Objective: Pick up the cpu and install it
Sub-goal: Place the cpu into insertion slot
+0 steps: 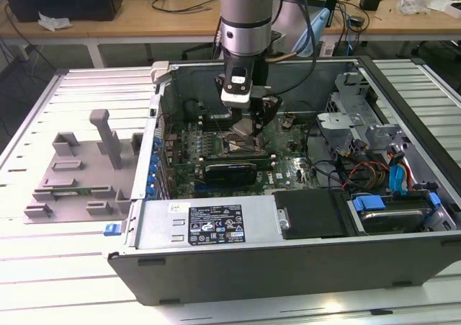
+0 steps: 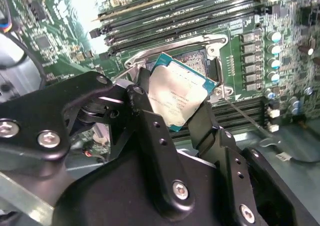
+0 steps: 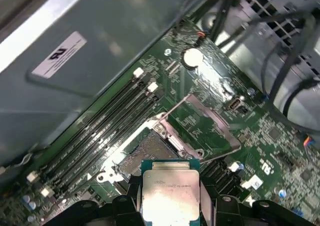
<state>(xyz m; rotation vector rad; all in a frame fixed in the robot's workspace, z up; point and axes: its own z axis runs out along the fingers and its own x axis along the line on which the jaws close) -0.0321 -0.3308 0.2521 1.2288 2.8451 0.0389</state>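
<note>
Tray (image 1: pixel 75 177): grey, with upright blocks, on the worktop (image 1: pixel 43 282) at the exterior view's left, well apart from the jaws.
Case (image 1: pixel 216 228): open, with the motherboard facing up.
Jaws: closed on the cpu (image 2: pixel 177 98), one finger on each of two opposite edges, low inside the case.
Cpu place: in the air just above the socket (image 3: pixel 145 153), not seated.
Key relation: the socket lies beneath and slightly beyond the cpu. In the second wrist view the chip covers part of the opening and looks turned and tilted against the frame, not square with it.
Load plate (image 3: pixel 202 126): swung open beside the socket.
Cpu look: flat, near-square, no real long axis. It has a silver-grey lid with faint print and a thin teal rim.
Cables (image 1: pixel 374 170): at the exterior view's right, apart from the jaws.
</note>
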